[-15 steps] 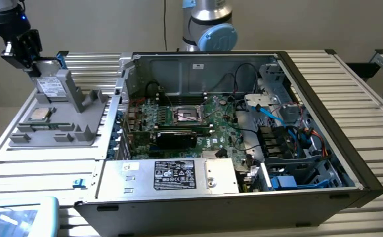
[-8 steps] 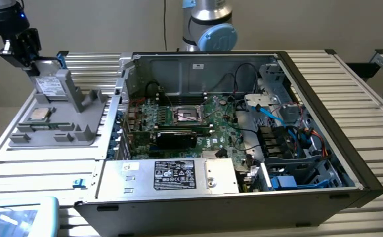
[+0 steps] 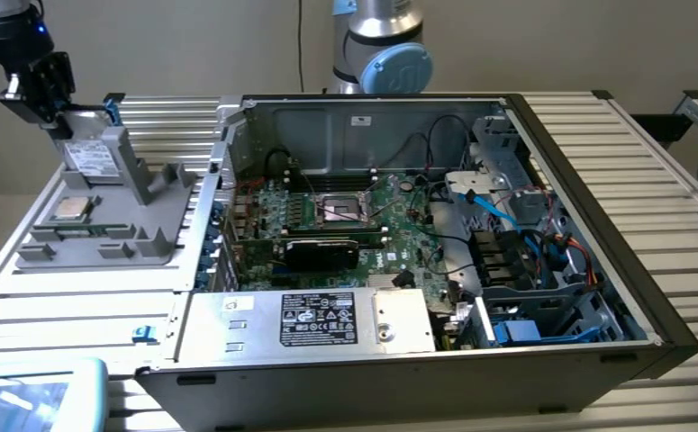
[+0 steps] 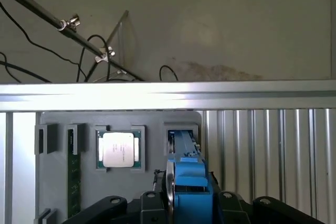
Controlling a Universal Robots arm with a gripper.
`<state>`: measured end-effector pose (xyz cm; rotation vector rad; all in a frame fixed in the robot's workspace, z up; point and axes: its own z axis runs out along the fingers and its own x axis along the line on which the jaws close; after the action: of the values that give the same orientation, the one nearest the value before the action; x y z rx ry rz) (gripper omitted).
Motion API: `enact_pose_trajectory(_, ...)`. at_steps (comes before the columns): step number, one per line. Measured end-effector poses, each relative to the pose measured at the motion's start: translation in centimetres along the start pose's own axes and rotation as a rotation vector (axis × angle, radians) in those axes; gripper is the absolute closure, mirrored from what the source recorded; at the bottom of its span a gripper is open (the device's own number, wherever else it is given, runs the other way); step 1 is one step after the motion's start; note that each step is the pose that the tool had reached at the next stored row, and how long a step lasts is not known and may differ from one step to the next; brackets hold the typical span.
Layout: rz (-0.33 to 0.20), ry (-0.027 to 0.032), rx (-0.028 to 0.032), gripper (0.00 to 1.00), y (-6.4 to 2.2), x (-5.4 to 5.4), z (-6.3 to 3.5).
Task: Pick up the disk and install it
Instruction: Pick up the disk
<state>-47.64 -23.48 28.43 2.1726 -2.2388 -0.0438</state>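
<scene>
End effector [image 3: 58,106] sits in the upper left of the exterior view, at the top end of the disk [image 3: 94,158]. The disk stands upright on its edge in a slot of a grey plastic holder [image 3: 144,236], white label facing the camera, with a blue tab showing at its top edge. Wrist view: end effector [image 4: 190,203] has its black fingers [image 4: 153,202] against both sides of the blue frame of the disk [image 4: 189,181], so it is pinching the disk. The far end of the disk is down in the slot of the holder [image 4: 52,182], not lifted clear.

Square silver chip [image 3: 72,208] lies flat in a pocket of the holder, just beside the disk toward the exterior view's left; same chip [image 4: 119,149] in the wrist view, with a green memory stick [image 4: 73,179] in the pocket past it.

The holder rests on a ribbed metal counter [image 3: 72,306]. The open computer case [image 3: 361,126] fills the middle of the exterior view, well apart from the disk, with the motherboard [image 3: 361,202] inside. A grey box with a black label [image 3: 240,324] sits at the near edge of the case. Blue cables [image 3: 493,211] run on the exterior view's right inside the case. The arm base [image 3: 379,49] stands behind the case, top centre.
</scene>
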Motion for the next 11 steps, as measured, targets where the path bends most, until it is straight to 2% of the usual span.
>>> enact_pose_trajectory(2, 0.0, 0.0, 0.0, 0.55, 0.0, 0.0, 0.03)
enact_pose_trajectory(3, 0.0, 0.0, 0.0, 0.55, 0.0, 0.0, 0.04)
enact_pose_trajectory(4, 0.0, -0.0001, 0.0002, 0.48, 0.0, 0.0, 0.06)
enact_pose_trajectory(11, -0.006, 0.0002, -0.0002, 0.48, 0.0, 0.0, 0.07)
